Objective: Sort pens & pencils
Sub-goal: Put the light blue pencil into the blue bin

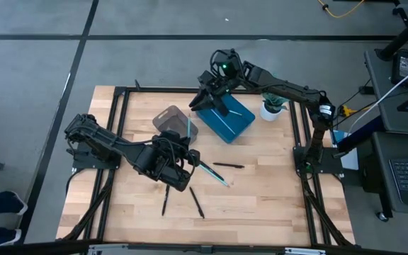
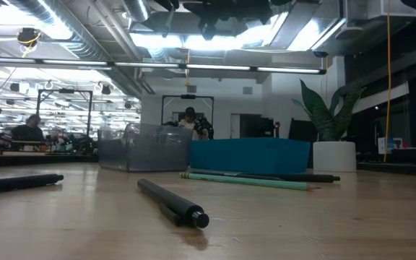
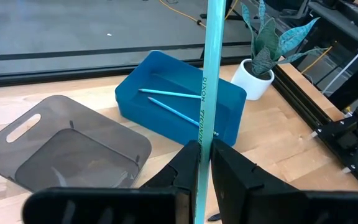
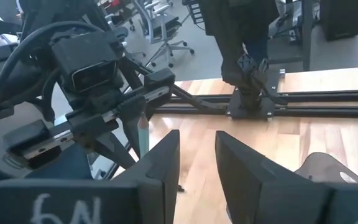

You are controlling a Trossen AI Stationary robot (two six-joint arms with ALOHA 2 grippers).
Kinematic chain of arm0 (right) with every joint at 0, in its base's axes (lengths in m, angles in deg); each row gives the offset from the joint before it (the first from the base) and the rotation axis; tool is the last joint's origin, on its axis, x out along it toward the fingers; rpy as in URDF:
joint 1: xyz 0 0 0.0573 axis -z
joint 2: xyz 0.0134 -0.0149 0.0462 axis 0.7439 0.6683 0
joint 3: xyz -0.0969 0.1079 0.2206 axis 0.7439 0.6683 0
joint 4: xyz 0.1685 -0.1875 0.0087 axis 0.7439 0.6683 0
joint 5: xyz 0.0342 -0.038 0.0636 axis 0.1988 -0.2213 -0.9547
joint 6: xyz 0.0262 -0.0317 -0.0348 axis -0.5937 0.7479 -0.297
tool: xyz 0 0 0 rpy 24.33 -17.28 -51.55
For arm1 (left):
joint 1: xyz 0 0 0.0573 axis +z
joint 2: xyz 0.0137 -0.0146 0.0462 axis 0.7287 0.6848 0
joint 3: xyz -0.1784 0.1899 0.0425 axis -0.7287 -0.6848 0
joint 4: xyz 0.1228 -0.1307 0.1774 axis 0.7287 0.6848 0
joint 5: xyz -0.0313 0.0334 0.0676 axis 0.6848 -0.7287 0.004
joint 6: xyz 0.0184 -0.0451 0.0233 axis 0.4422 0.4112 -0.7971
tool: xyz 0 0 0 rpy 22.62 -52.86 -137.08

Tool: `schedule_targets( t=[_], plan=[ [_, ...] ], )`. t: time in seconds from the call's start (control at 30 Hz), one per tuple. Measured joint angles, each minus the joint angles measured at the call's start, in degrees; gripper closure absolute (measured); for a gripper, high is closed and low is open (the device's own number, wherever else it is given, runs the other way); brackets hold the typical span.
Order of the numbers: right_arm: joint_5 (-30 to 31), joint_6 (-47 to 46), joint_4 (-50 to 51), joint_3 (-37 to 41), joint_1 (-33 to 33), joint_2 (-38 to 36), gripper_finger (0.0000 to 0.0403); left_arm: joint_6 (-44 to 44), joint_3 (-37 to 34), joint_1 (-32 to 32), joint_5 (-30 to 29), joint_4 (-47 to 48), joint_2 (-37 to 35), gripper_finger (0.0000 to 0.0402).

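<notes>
- Left gripper (image 1: 187, 150), frame centre, arm reaching in from left; fingers clamped on light blue pencil (image 3: 207, 93), upright.
- Right gripper (image 1: 214, 101) poised over blue bin (image 1: 225, 119), upper centre; fingers apart, empty.
- Black pens (image 1: 197, 202) lie loose, lower centre.

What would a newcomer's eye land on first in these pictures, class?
Probably the light blue pencil standing upright, pinched in the left gripper near the table's middle. Next, the blue bin toward the back, already holding two light blue sticks, with the open right gripper over it and a grey bin alongside.
</notes>
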Motion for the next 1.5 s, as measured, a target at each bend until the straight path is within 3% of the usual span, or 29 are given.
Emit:
schedule_targets(
  t=[1.13,1.5],
  plan=[
    [0.2,-1.29,0.16,0.0,0.33,0.0,0.0299,0.0,0.0,0.19,-1.29,-0.93,0.0,0.0363],
    [1.67,-1.27,0.12,0.0,-0.59,0.0,0.0299,-3.96,0.02,0.96,-1.3,-3.87,-0.01,0.0363]
  ],
)
